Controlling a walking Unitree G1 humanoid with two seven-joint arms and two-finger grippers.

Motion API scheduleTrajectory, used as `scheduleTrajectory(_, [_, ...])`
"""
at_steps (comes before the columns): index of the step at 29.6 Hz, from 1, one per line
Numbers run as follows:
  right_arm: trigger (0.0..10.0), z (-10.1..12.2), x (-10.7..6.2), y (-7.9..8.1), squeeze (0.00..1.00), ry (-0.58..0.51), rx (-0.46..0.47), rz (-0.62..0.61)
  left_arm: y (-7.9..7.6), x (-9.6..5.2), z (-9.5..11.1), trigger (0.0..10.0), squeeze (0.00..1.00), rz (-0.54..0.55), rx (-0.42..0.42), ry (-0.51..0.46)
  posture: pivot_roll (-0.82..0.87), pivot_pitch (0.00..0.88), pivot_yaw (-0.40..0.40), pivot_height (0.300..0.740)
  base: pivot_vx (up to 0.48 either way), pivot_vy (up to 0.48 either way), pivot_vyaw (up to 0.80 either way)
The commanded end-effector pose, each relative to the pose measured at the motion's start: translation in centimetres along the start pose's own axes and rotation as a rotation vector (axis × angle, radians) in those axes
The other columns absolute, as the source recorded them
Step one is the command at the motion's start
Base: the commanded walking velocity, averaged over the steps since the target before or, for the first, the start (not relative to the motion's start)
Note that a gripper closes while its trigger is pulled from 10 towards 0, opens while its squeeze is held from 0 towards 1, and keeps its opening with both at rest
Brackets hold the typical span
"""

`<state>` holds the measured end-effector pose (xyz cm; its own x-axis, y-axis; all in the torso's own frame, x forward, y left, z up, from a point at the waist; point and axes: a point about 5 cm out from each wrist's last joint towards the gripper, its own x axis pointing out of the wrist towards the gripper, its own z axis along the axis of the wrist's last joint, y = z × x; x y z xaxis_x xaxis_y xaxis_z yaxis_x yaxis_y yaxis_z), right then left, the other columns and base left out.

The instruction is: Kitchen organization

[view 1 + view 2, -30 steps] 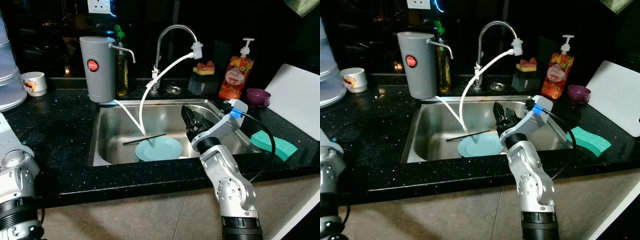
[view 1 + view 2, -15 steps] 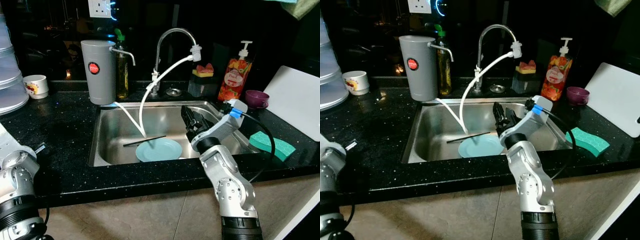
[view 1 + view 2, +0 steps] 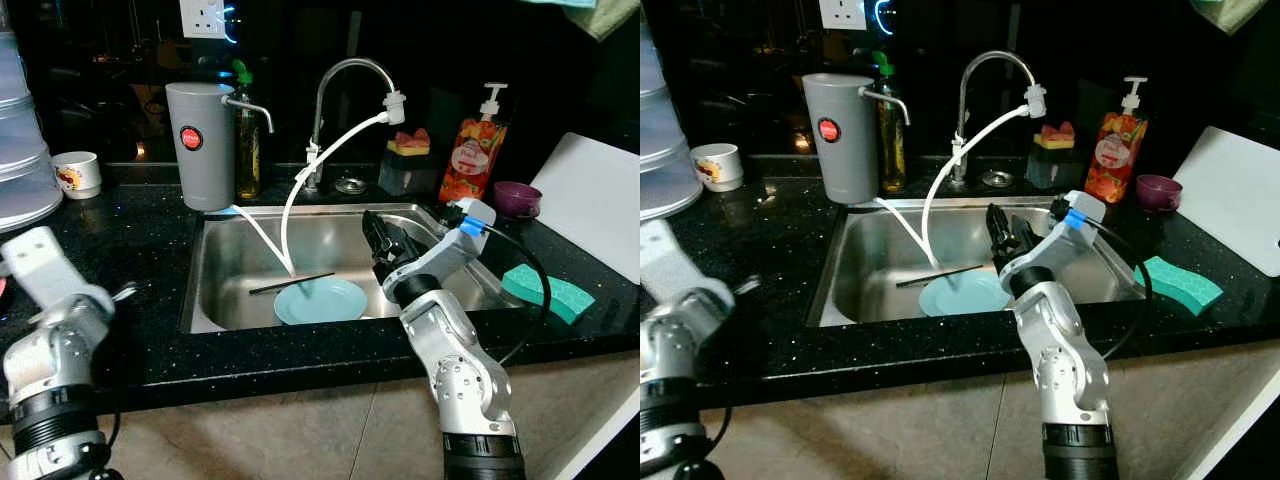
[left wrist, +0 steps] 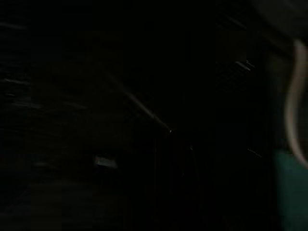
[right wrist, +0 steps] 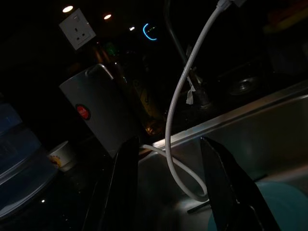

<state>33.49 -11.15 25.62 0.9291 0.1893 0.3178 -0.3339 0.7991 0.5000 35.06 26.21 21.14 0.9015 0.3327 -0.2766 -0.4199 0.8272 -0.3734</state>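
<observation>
The right claw (image 3: pixel 378 236) hangs with its fingers spread and empty over the right half of the steel sink (image 3: pixel 215 290), above a light blue plate (image 3: pixel 320 301) lying on the sink floor near its front edge, while the left claw's state cannot be told.

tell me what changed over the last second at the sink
The left arm has moved in from the lower left corner and is now low over the black counter; its wrist view is too dark to show its fingers. The right gripper stayed open above the sink, holding nothing. The teal plate, the black chopstick and the white hose have not moved.
</observation>
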Motion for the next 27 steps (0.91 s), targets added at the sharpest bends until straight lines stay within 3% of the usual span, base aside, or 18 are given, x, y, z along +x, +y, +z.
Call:
scheduleTrajectory(1, [10.0, 0.1, 0.1, -0.1, 0.0, -0.001, -0.004, -0.001, -0.5, 0.3, -3.4, 10.0, 0.0, -0.039, 0.046, 0.161, 0.04, 0.053, -0.078, 0.74, 0.0, 0.0, 0.0])
scheduleTrajectory(8, [10.0, 0.0, 0.1, -0.1, 0.0, -0.001, -0.003, -0.002, -1.6, -0.2, -2.8, 10.0, 0.0, -0.13, 0.159, 0.104, 0.04, 0.055, -0.078, 0.74, 0.0, 0.0, 0.0])
scheduleTrajectory(9, [10.0, 0.0, 0.1, -0.1, 0.0, 0.0, -0.002, -0.002, -1.6, -0.3, -2.1, 10.0, 0.0, -0.112, 0.213, 0.031, 0.04, 0.055, -0.078, 0.74, 0.0, 0.0, 0.0])
scheduleTrajectory(11, [10.0, 0.0, 0.1, -0.1, 0.0, 0.0, -0.002, -0.002, -1.6, -0.3, -2.1, 10.0, 0.0, -0.112, 0.213, 0.031, 0.04, 0.055, -0.078, 0.74, 0.0, 0.0, 0.0])
scheduleTrajectory(12, [10.0, 0.0, 0.1, -0.1, 0.0, 0.0, -0.002, -0.002, -1.6, -0.3, -1.3, 10.0, 0.0, -0.086, 0.248, -0.034, 0.04, 0.055, -0.078, 0.74, 0.0, 0.0, 0.0])
scheduleTrajectory(13, [10.0, 0.0, 0.1, 0.0, 0.0, 0.0, -0.001, -0.001, -1.6, -0.4, -0.2, 10.0, 0.98, -0.066, 0.295, -0.116, 0.04, 0.055, -0.078, 0.74, 0.0, 0.0, 0.0])
scheduleTrajectory(14, [10.0, 0.0, 0.1, 0.0, 0.0, 0.001, 0.0, 0.001, -1.6, -0.5, 0.9, 10.0, 1.0, -0.041, 0.353, -0.195, 0.04, 0.055, -0.078, 0.74, 0.0, 0.0, 0.0])
scheduleTrajectory(16, [10.0, 0.0, 0.1, 0.0, 0.0, 0.001, 0.0, 0.001, -1.6, -0.5, 0.9, 10.0, 1.0, -0.041, 0.353, -0.195, 0.04, 0.055, -0.078, 0.74, 0.0, 0.0, 0.0])
scheduleTrajectory(20, [10.0, 0.0, 0.2, 0.1, 0.0, -0.002, 0.003, 0.005, -1.2, -0.2, 2.9, 10.0, 1.0, 0.0, 0.45, -0.277, 0.04, 0.056, -0.078, 0.74, 0.0, 0.0, 0.0])
scheduleTrajectory(23, [10.0, 0.0, 0.2, 0.2, 0.0, -0.004, 0.004, 0.006, -1.0, -0.1, 3.2, 10.0, 1.0, 0.012, 0.461, -0.283, 0.04, 0.056, -0.078, 0.74, 0.0, 0.0, 0.0])
scheduleTrajectory(24, [10.0, 0.1, 0.2, 0.2, 0.0, -0.006, 0.005, 0.007, -0.6, 0.2, 3.5, 10.0, 0.94, 0.023, 0.458, -0.281, 0.04, 0.058, -0.077, 0.74, 0.0, 0.0, 0.0])
scheduleTrajectory(25, [10.0, 0.1, 0.1, 0.3, 0.0, -0.008, 0.006, 0.01, -0.3, 0.6, 3.8, 10.0, 0.0, 0.023, 0.454, -0.271, 0.04, 0.058, -0.077, 0.74, 0.0, 0.0, 0.0])
scheduleTrajectory(27, [10.0, 0.1, 0.1, 0.3, 0.0, -0.008, 0.006, 0.01, -0.3, 0.6, 3.8, 10.0, 0.0, 0.023, 0.454, -0.271, 0.04, 0.058, -0.077, 0.74, 0.0, 0.0, 0.0])
